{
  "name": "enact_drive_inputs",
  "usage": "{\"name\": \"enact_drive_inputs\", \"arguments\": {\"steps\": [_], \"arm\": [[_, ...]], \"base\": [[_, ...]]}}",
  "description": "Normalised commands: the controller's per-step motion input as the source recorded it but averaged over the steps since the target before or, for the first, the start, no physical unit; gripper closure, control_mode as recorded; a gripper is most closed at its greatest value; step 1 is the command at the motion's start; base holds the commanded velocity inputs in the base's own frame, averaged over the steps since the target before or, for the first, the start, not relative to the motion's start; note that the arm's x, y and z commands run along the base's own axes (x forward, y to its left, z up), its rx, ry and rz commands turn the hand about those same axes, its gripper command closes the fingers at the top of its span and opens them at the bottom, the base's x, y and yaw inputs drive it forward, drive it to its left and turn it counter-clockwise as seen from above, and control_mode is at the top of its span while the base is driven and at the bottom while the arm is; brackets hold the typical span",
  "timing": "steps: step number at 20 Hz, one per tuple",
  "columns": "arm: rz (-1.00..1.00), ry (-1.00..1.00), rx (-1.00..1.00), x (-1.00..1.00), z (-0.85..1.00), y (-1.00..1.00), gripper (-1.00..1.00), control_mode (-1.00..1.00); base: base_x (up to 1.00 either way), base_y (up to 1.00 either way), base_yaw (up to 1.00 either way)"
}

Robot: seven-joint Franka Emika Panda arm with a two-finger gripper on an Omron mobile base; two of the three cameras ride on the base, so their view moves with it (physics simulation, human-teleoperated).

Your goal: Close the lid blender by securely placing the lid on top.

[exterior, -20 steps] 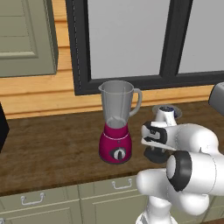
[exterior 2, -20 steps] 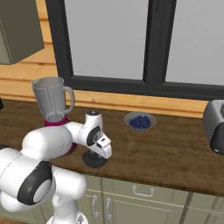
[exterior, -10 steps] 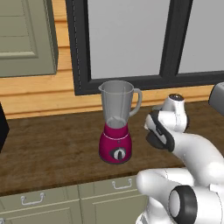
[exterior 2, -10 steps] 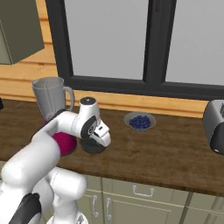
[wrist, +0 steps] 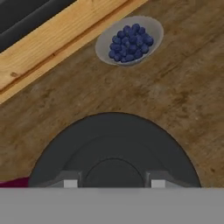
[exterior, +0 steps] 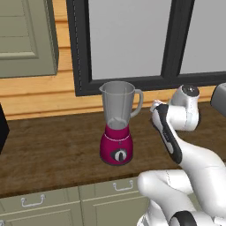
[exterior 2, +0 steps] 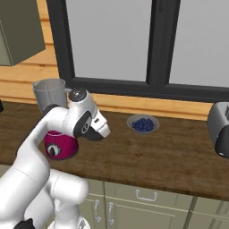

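The lid (wrist: 113,148) is hanging tilted above the table (wrist: 183,100), with the claw (wrist: 113,180) squeezing its middle knob so it can be carried. One blender (exterior: 118,123) is standing open on the table beside the arm, waiting for it. One bowl of blueberries (wrist: 130,40) is sitting near the window.

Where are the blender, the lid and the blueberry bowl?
blender (exterior: 117,132), left base view, lower part of the clear jar.
lid (wrist: 113,144), hand view, top of the black disc.
blueberry bowl (exterior 2: 133,119), right base view, its rim.
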Motion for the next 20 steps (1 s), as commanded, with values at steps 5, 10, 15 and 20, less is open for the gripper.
{"name": "enact_drive_inputs", "arguments": {"steps": [5, 10, 15, 20], "arm": [[-0.03, -0.23, 0.0, 0.0, 1.0, -0.06, 1.0, -1.0], [0.0, -0.15, 0.0, 0.0, 1.0, 0.0, 1.0, -1.0], [0.0, -0.11, 0.0, 0.0, 1.0, 0.12, 1.0, -1.0], [0.0, -0.01, 0.0, 0.0, 1.0, 0.4, 1.0, -1.0]], "base": [[0.0, 0.0, 0.0], [0.0, 0.0, 0.0], [0.0, 0.0, 0.0], [0.0, 0.0, 0.0]]}}
